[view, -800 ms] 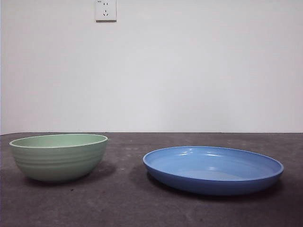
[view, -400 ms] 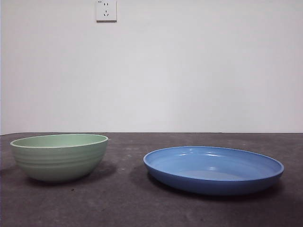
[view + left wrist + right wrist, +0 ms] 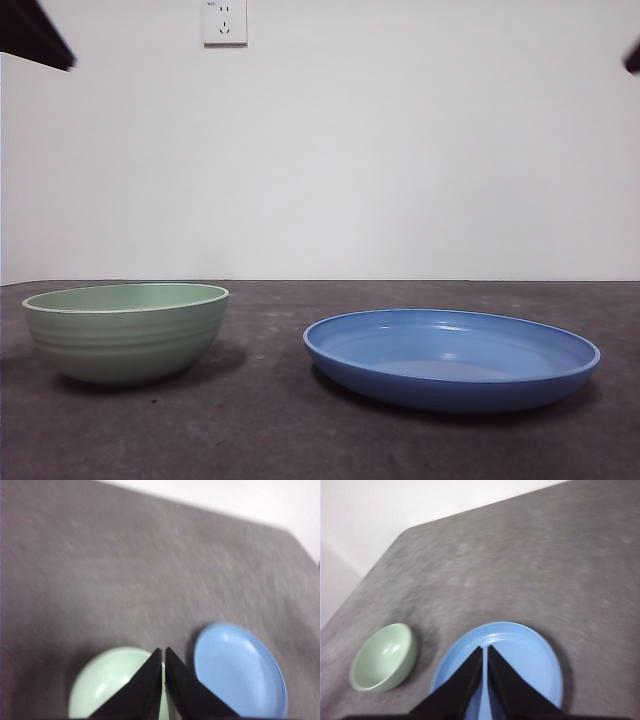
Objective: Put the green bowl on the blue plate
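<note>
Near to far: green bowl (image 3: 125,331) sat upright on the grey table (image 3: 270,440) at front left, blue plate (image 3: 451,358) at front right, clear gap between them, nothing stacked, so the task hadn't started. Both were empty. Left gripper (image 3: 164,652) was high above the bowl, jaws pinched together with only a sliver between the tips, holding nothing. Right gripper (image 3: 485,650) was high over the plate, same state: jaws all but touching, empty. Risks, as I judged them: the left jaws were too close together to straddle the bowl's wall, so a straight descent would have rammed the rim and tipped or shoved the bowl. A pinch on one side of a smooth ridged wall could have let it swing or slip during the carry. A low carry would have clipped the plate's raised rim and pushed the plate right. The right arm parked over the plate sat in the drop zone, so collision was possible if it didn't clear. Both wrist views were blurred, so fine alignment couldn't be judged. Versus half a second earlier: bowl and plate hadn't moved, but dark arm tips had appeared at the top left (image 3: 35,35) and top right (image 3: 632,58) corners of the front view. Wall socket (image 3: 224,22) at the far back was unchanged.
</note>
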`<state>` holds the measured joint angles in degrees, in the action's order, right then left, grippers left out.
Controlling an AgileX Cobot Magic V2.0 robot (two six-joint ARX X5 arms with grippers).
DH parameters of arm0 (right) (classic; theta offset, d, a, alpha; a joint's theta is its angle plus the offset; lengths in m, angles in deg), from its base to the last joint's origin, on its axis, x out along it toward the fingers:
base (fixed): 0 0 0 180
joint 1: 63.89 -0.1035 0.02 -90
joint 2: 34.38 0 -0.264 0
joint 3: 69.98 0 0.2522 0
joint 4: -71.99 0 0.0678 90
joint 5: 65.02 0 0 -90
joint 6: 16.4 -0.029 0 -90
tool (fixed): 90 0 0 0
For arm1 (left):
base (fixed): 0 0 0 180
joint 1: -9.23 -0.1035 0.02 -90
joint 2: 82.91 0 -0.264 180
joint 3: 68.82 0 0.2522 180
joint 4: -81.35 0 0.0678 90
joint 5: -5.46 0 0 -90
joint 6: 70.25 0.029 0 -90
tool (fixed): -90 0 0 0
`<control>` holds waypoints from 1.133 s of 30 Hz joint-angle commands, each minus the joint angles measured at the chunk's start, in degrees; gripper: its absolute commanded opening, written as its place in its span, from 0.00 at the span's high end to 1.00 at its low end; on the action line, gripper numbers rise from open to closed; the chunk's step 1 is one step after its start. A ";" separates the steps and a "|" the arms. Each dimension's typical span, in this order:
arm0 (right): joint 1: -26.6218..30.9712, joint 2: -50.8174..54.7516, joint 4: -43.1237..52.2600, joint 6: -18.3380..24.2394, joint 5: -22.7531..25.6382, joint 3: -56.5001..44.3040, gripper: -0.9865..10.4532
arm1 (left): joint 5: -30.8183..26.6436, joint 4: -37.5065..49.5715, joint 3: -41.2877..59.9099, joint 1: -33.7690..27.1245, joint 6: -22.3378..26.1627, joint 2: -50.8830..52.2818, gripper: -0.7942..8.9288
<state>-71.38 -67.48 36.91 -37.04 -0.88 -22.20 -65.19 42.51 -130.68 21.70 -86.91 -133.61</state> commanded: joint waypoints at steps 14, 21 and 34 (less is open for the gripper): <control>-9.42 -14.60 -8.85 9.33 -6.05 10.34 0.91 | 8.15 -6.16 -7.37 8.22 5.03 -9.51 0.91; -9.42 -14.78 -7.45 9.38 -5.57 10.34 0.75 | 8.13 -6.19 -7.37 8.22 5.11 -9.51 0.77; -9.42 -14.78 -7.45 9.33 -5.62 10.34 0.41 | 6.47 -7.54 -7.37 7.91 5.77 -9.64 0.24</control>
<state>-80.67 -81.87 28.91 -28.19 -6.48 -12.78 -58.15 34.99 -136.76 29.57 -81.95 -142.62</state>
